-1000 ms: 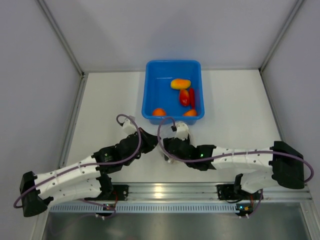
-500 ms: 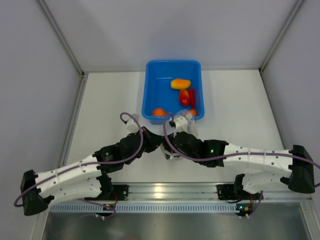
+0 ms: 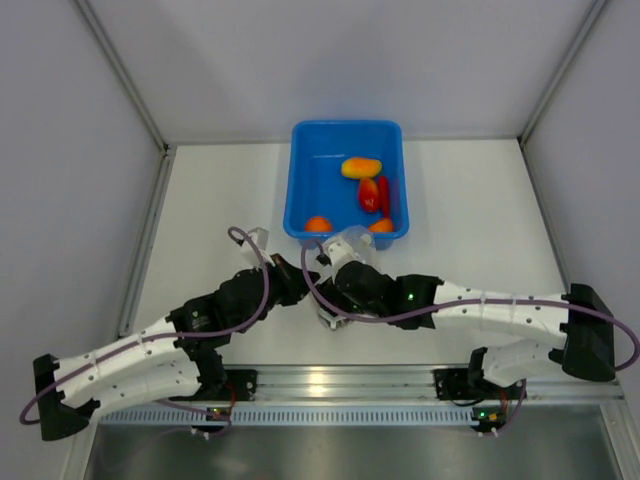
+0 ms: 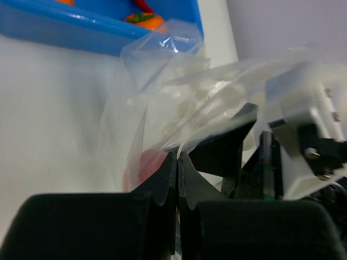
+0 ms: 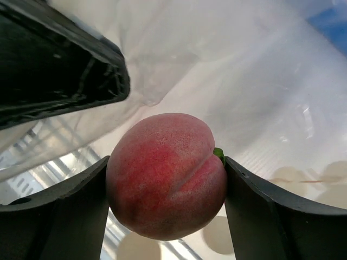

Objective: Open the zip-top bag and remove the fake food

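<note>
Your right arm is swinging leftward along the blue tub's (image 3: 346, 126) near wall. Your left fingers (image 4: 160, 187) are pressing together on the zip-top bag's (image 4: 162, 81) edge, just before the tub, over the desk (image 3: 210, 210). Your right fingers (image 5: 260, 211) are clamping a peach (image 5: 162, 179), which is showing red through the plastic.

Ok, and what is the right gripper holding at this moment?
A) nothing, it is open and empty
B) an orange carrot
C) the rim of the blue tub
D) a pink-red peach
D: the right wrist view shows the peach clamped between the two fingers of the right gripper, with the clear plastic of the zip-top bag behind it.
</note>
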`<control>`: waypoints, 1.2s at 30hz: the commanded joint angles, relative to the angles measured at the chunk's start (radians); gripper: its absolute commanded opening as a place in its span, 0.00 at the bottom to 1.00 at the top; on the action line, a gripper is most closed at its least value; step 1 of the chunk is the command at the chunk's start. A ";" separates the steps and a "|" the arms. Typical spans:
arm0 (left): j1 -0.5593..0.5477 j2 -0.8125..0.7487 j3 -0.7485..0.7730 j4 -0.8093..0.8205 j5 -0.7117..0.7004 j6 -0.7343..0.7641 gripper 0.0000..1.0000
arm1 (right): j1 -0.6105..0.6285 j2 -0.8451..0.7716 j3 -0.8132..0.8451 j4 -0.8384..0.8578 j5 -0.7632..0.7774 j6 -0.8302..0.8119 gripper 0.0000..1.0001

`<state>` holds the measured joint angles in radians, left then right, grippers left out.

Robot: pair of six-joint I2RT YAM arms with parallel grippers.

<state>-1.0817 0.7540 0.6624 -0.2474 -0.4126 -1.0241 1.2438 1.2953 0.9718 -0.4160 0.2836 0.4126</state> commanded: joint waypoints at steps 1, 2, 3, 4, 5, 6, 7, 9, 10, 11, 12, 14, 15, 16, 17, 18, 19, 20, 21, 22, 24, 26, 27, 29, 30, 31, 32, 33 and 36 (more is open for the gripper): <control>0.003 -0.077 -0.044 0.138 -0.005 0.082 0.00 | -0.015 0.025 0.057 -0.017 -0.049 0.017 0.43; 0.003 -0.090 -0.073 0.166 0.020 0.097 0.00 | -0.017 0.028 0.061 -0.012 -0.066 0.015 0.44; 0.003 -0.103 -0.086 0.212 0.030 0.101 0.00 | -0.015 0.035 0.068 -0.007 -0.076 0.020 0.44; 0.003 -0.123 -0.096 0.223 0.037 0.101 0.00 | -0.017 0.038 0.074 -0.007 -0.087 0.018 0.44; 0.003 -0.130 -0.104 0.223 0.023 0.099 0.00 | -0.015 0.035 0.079 0.000 -0.127 -0.012 0.44; 0.003 -0.137 -0.113 0.218 0.011 0.096 0.00 | -0.006 0.018 0.065 0.046 -0.147 -0.030 0.42; 0.003 -0.134 -0.113 0.197 -0.005 0.084 0.00 | -0.001 0.004 0.053 0.069 -0.179 -0.059 0.41; 0.003 -0.124 -0.100 0.146 -0.055 0.035 0.00 | 0.009 -0.050 0.006 0.144 -0.233 -0.092 0.40; 0.003 -0.119 -0.096 0.110 -0.064 0.027 0.00 | 0.011 -0.069 -0.010 0.164 -0.277 -0.118 0.40; 0.003 -0.114 -0.093 0.097 -0.074 0.009 0.00 | 0.013 -0.100 -0.036 0.178 -0.308 -0.130 0.40; 0.003 -0.107 -0.089 0.085 -0.081 0.004 0.00 | 0.013 -0.116 -0.047 0.187 -0.328 -0.144 0.40; 0.003 -0.085 -0.083 0.080 -0.075 0.007 0.00 | 0.014 -0.157 -0.070 0.204 -0.362 -0.175 0.40; 0.003 -0.065 -0.075 0.080 -0.065 0.009 0.00 | 0.016 -0.174 -0.079 0.213 -0.359 -0.182 0.40; 0.003 -0.055 -0.069 0.080 -0.058 0.010 0.00 | 0.016 -0.191 -0.087 0.235 -0.333 -0.184 0.39; 0.005 -0.044 -0.066 0.082 -0.052 0.016 0.00 | 0.016 -0.226 -0.100 0.241 -0.321 -0.190 0.39; 0.003 -0.024 -0.063 0.083 -0.039 0.018 0.00 | 0.017 -0.241 -0.102 0.244 -0.304 -0.192 0.38; 0.003 -0.018 -0.057 0.082 -0.032 0.018 0.00 | 0.017 -0.255 -0.101 0.241 -0.252 -0.196 0.38; 0.003 -0.010 -0.055 0.082 -0.029 0.021 0.00 | 0.016 -0.283 -0.102 0.237 -0.223 -0.196 0.38; 0.003 -0.004 -0.055 0.082 -0.028 0.021 0.00 | 0.016 -0.295 -0.099 0.229 -0.189 -0.199 0.37; 0.005 -0.004 -0.056 0.082 -0.026 0.021 0.00 | 0.017 -0.303 -0.094 0.215 -0.132 -0.204 0.37; 0.005 -0.007 -0.063 0.080 -0.029 0.019 0.00 | 0.016 -0.326 -0.084 0.198 -0.097 -0.204 0.37; 0.003 -0.008 -0.073 0.077 -0.040 0.013 0.00 | 0.017 -0.352 -0.082 0.204 -0.031 -0.192 0.37; 0.003 -0.012 -0.078 0.077 -0.041 0.012 0.00 | 0.017 -0.366 -0.090 0.245 0.000 -0.181 0.37; 0.005 -0.015 -0.084 0.079 -0.042 -0.001 0.00 | 0.016 -0.410 -0.140 0.323 0.093 -0.135 0.36; 0.003 -0.013 -0.090 0.079 -0.038 -0.002 0.00 | 0.016 -0.424 -0.163 0.414 0.112 -0.127 0.37; 0.005 -0.012 -0.090 0.080 -0.037 -0.004 0.00 | 0.016 -0.438 -0.188 0.489 0.156 -0.098 0.36; 0.005 -0.013 -0.090 0.079 -0.037 -0.005 0.00 | 0.016 -0.458 -0.232 0.538 0.176 -0.084 0.36; 0.005 -0.012 -0.093 0.079 -0.038 -0.007 0.00 | 0.014 -0.464 -0.251 0.640 0.192 -0.072 0.35; 0.005 -0.012 -0.092 0.063 -0.051 -0.016 0.00 | 0.013 -0.473 -0.286 0.756 0.250 -0.034 0.34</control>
<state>-1.0798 0.7490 0.5701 -0.1772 -0.4248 -1.0275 1.2526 0.8429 0.6987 0.0795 0.4122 0.3214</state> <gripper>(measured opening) 0.020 0.729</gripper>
